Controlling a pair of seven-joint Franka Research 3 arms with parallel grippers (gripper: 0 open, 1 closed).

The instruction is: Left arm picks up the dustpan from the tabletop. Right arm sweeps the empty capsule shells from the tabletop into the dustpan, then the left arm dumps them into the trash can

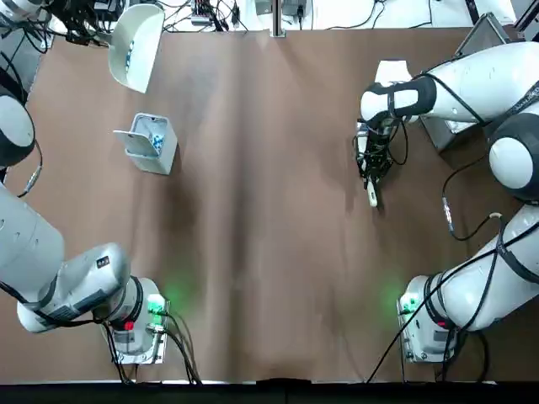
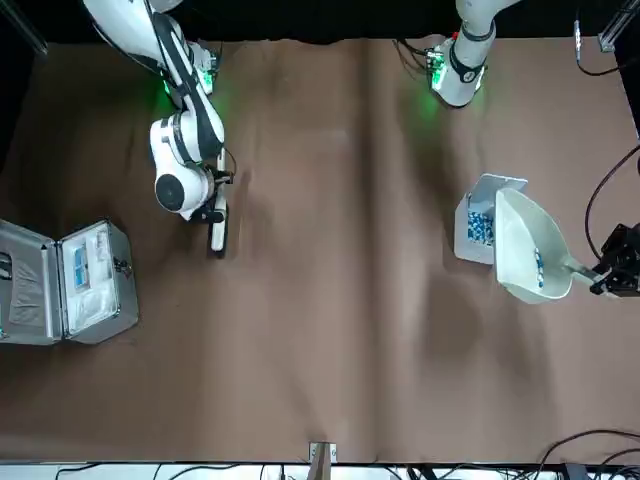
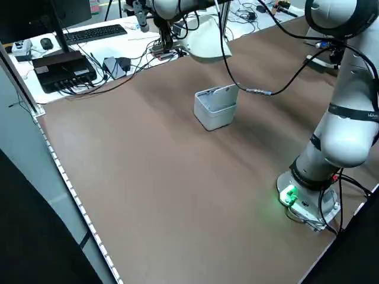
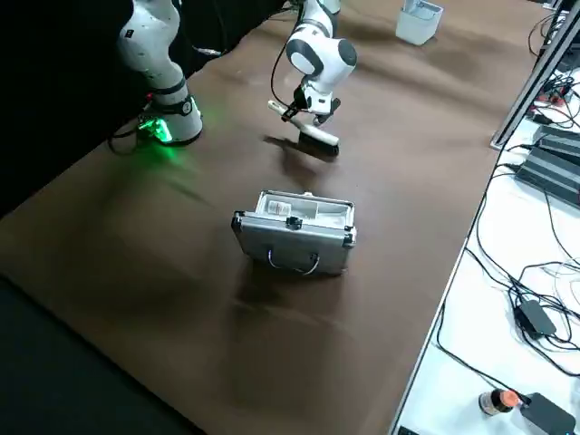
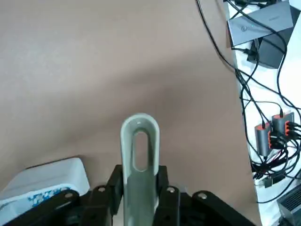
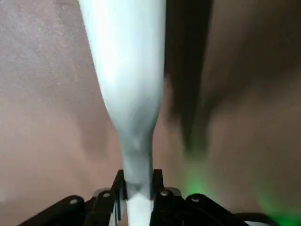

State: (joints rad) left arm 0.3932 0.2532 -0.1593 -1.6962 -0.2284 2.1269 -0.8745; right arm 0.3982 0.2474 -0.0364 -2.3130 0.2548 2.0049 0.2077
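Note:
The cream-white dustpan [image 2: 528,258] hangs tilted in the air just beyond the trash can [image 2: 478,228], near the table's far left corner. My left gripper [image 5: 139,176] is shut on its thin looped handle [image 5: 139,146]. A few bluish capsule shells [image 2: 539,266] cling inside the pan, and more blue ones lie in the light-grey trash can [image 1: 152,141], whose flap lid stands open. On the right side, my right gripper [image 1: 371,167] is shut on a slim white brush [image 1: 372,195], which hangs low over the brown tabletop [image 1: 269,210]. I see no shells on the tabletop.
An open silver case [image 2: 68,280] lies at the far right of the table, beside the right arm. Cables, a keyboard and black boxes [image 3: 65,65] crowd the bench past the table's far edge. Both arm bases [image 1: 139,324] glow green at the near edge.

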